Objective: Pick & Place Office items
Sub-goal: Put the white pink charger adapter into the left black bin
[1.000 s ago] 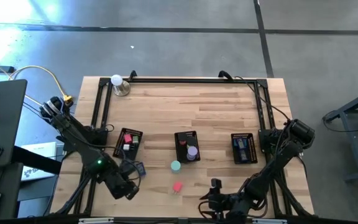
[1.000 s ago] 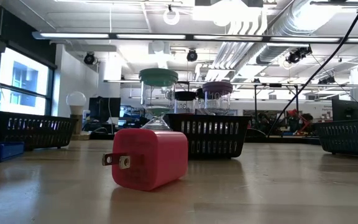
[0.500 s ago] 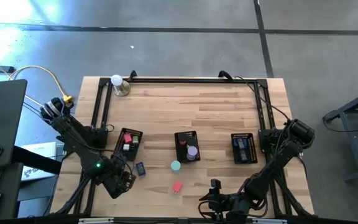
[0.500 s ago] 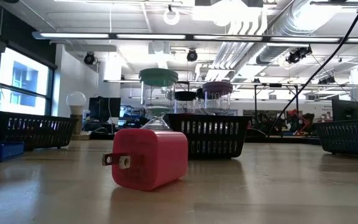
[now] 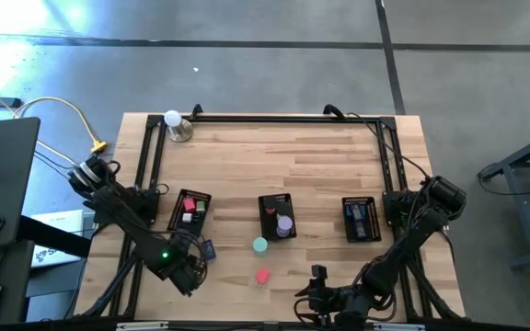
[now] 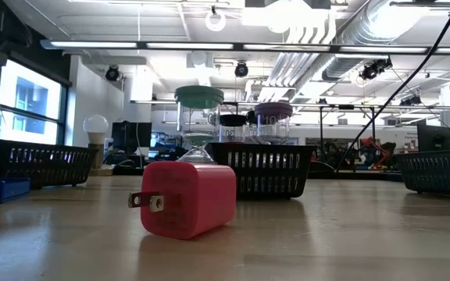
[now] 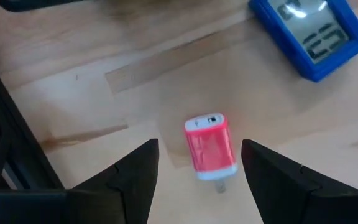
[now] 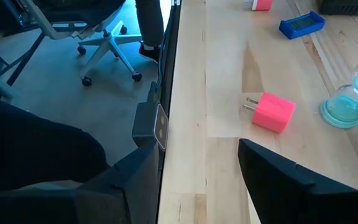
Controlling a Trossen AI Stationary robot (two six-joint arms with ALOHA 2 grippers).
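Hovering over the front left of the table (image 5: 320, 175), the left end effector (image 7: 197, 163) stands with its fingers spread apart, and a small red charger (image 7: 211, 145) lies on the wood between them, not touched by either finger. Just beyond it lies a blue digital clock (image 7: 312, 32). At the front edge right of centre waits the right end effector (image 8: 194, 163), fingers parted and holding nothing. Ahead of it a pink plug block (image 5: 263, 275) lies on the bare wood, its prongs showing in the low view. A teal-capped sand timer (image 5: 260, 245) stands just behind that. Farther back sit three black mesh trays: the left tray (image 5: 201, 198) with pink, green and white pieces, the middle tray (image 5: 266, 199) with a purple-capped timer (image 5: 285, 224), the right tray (image 5: 373, 201) with dark blue pieces. A white bulb (image 5: 172, 119) stands at the far left corner.
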